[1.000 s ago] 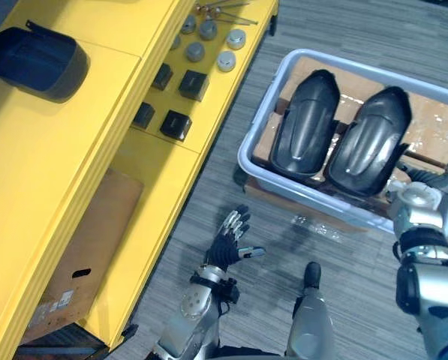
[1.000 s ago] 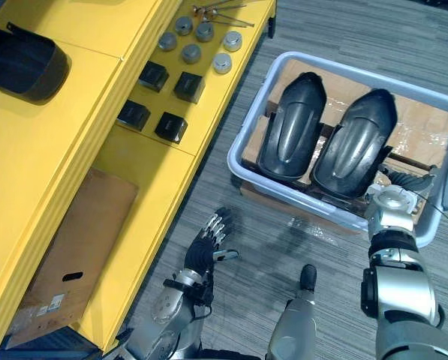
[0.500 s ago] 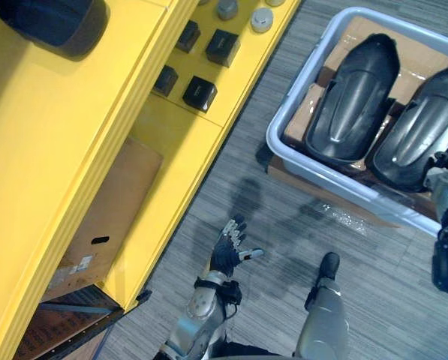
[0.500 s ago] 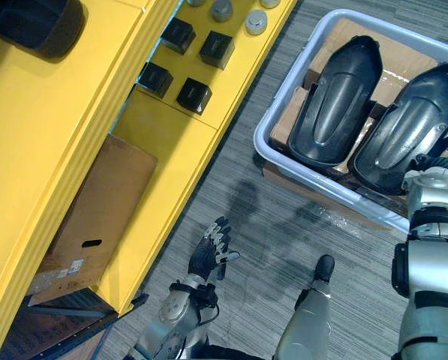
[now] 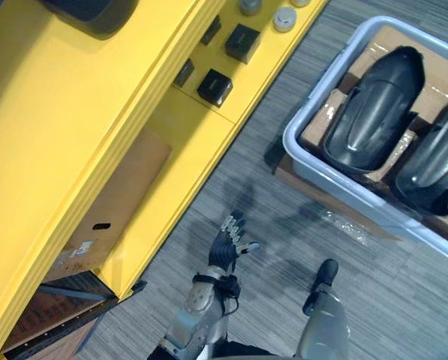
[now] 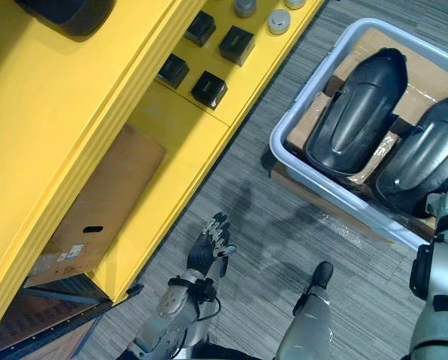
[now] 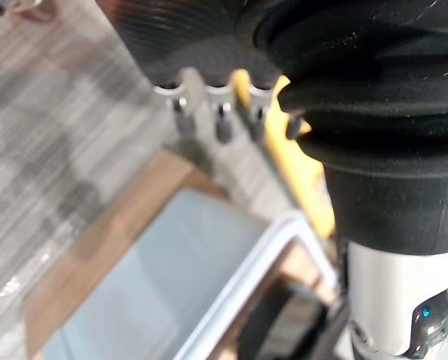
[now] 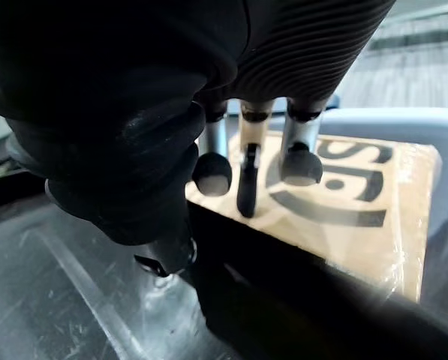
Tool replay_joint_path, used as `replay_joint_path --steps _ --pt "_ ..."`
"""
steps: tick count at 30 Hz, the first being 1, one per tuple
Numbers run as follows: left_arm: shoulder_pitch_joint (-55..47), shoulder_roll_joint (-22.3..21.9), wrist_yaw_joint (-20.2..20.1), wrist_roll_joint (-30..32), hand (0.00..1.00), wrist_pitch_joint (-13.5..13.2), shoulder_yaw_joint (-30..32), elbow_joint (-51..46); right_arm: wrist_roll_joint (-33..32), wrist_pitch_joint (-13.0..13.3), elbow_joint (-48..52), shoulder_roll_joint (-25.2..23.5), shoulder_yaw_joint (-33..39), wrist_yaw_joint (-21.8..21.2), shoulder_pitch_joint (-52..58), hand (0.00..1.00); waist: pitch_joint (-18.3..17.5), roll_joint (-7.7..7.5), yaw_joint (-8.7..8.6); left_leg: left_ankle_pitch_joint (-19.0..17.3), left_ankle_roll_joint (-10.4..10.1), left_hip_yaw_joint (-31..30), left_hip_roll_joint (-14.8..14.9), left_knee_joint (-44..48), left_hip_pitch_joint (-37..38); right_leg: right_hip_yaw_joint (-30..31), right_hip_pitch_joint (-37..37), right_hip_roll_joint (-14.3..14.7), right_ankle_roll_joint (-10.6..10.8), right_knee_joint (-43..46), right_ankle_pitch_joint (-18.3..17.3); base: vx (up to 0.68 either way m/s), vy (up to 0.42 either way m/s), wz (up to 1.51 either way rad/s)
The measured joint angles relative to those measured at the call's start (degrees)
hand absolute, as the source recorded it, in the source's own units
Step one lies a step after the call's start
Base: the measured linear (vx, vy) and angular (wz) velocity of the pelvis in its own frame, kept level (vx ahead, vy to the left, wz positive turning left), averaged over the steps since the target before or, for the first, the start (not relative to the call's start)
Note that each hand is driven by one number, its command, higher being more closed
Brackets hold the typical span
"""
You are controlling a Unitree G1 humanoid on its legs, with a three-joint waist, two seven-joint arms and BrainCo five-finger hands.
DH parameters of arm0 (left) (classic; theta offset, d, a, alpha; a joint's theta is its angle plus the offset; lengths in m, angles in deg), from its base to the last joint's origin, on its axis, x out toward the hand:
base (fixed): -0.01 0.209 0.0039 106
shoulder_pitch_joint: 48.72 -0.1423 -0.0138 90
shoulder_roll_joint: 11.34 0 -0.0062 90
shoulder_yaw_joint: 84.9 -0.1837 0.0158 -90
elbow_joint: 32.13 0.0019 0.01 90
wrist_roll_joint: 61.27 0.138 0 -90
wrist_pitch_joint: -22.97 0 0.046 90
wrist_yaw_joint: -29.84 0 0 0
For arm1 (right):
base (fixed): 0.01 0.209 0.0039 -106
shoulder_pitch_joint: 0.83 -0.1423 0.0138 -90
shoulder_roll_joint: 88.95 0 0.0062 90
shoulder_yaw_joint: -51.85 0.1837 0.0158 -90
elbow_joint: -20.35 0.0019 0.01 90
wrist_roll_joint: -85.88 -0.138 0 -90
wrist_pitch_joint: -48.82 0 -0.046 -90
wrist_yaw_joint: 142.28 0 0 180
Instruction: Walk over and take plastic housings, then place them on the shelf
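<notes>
Left eye view is swung by a camera move, so the bin of housings is framed at two o'clock, right hand closing on one, with left hand open, empty.

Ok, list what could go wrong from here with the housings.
The two housings lie side by side in the bin; lifting one may drag the other or catch the rim.
They look smooth and curved, and the right robot hand is by them alone while the left robot hand hangs open over the floor, so a grip may slip.
The yellow shelf carries small black boxes and silver round parts; a housing set there could knock them.
</notes>
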Motion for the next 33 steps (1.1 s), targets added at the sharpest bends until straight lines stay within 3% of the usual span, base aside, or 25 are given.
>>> replay_joint_path --steps 5,8,14,17,18,19,23,24,26,30,33 --pt "-0.31 1.08 -1.03 -3.46 0.0 -0.35 2.24 -1.5 2.32 6.81 0.67 -3.73 -1.05 8.07 2.13 1.0 0.05 -0.1 -0.58 1.05 -0.36 0.42 0.48 -2.58 1.88 -0.01 0.86 0.21 -0.15 -0.72 -0.07 0.0 -0.009 -0.01" --pt "-2.12 1.34 -2.78 -5.7 0.0 -0.49 4.78 -3.66 4.37 9.07 6.38 -7.41 -5.79 12.13 5.21 1.0 0.56 -1.51 -1.87 1.6 -0.47 1.8 1.22 -4.16 2.97 0.49 1.06 0.5 -0.44 -2.12 0.4 0.02 -0.018 -0.14" --pt "-3.71 3.02 -3.56 -7.99 0.0 -0.41 8.73 -8.54 8.67 8.94 21.13 -13.82 -9.58 14.31 12.78 1.0 0.76 -6.28 -3.48 2.07 -1.17 4.45 3.47 -7.12 6.7 2.4 1.41 1.77 -0.81 -2.63 0.95 0.07 -0.047 -0.25" --pt "-2.64 3.04 -1.78 -3.88 0.0 -0.1 10.87 -11.43 12.18 8.77 28.09 -15.08 -11.05 14.21 14.98 1.0 0.6 -8.48 -4.64 2.3 -1.38 5.69 4.09 -8.77 9.17 3.33 2.25 2.03 -1.03 -2.65 0.87 0.06 -0.041 -0.18" --pt "-0.89 3.31 -1.41 -1.58 0.0 0.81 11.83 -11.61 13.74 8.7 30.09 -15.76 -11.26 14.14 15.44 1.0 0.39 -9.34 -4.93 2.56 -1.44 6.27 4.25 -9.58 10.05 3.59 2.41 2.03 -1.12 -2.66 0.86 0.01 -0.037 -0.22" --pt "10.06 7.0 -0.17 6.12 0.0 5.39 13.65 -11.0 16.6 8.34 35.96 -16.92 -12.3 13.92 16.05 1.0 -0.26 -11.41 -6.16 3.57 -1.59 7.56 4.5 -11.57 11.94 4.54 3.1 2.25 -2.06 -3.86 1.61 0.01 -0.03 -0.34" --pt "18.62 9.88 -0.33 6.75 0.0 7.52 15.38 -8.85 18.51 7.94 37.08 -17.97 -13.14 12.73 15.59 1.0 -1.22 -13.46 -7.47 3.73 -1.65 9.12 4.89 -12.06 12.84 6.07 2.89 2.51 -2.28 -4.63 2.28 0.0 -0.001 -0.19" --pt "21.12 10.1 -0.34 6.78 0.0 7.82 15.07 -7.2 18.55 7.62 37.11 -17.97 -13.22 12.62 14.87 1.0 -1.27 -13.54 -7.48 3.72 -1.66 9.51 4.94 -12.06 12.91 6.42 2.75 2.55 -2.34 -4.9 2.53 -0.01 0.014 -0.23" --pt "34.42 11.57 -0.38 5.56 0.0 10.93 14.6 4.42 20.69 7.45 37.34 -18.15 -14.48 11.61 10.36 1.0 -1.31 -13.68 -8.39 3.79 -1.67 11.11 5.14 -12.05 12.67 7.98 1.51 2.62 -2.35 -5.57 3.63 -0.04 0.024 -0.34" --pt "43.51 11.89 -0.4 1.41 0.0 15.61 14.21 13.09 22.89 8.87 38.73 -19.09 -15.69 11.65 5.12 1.0 -1.52 -14.03 -11.43 3.76 -1.64 12.75 5.54 -11.76 12.2 9.8 0.17 2.92 -2.19 -6.37 4.73 -0.01 0.016 -0.22" --pt "48.71 11.26 -0.5 -0.85 0.0 16.65 12.22 19.99 23.62 9.02 39.13 -19.12 -16.19 11.75 1.17 1.0 -1.53 -14.05 -12.9 3.69 -1.75 13.33 6.01 -11.78 11.78 10.58 -0.81 3.39 -2.37 -6.36 5.05 0.02 0.002 -0.19"
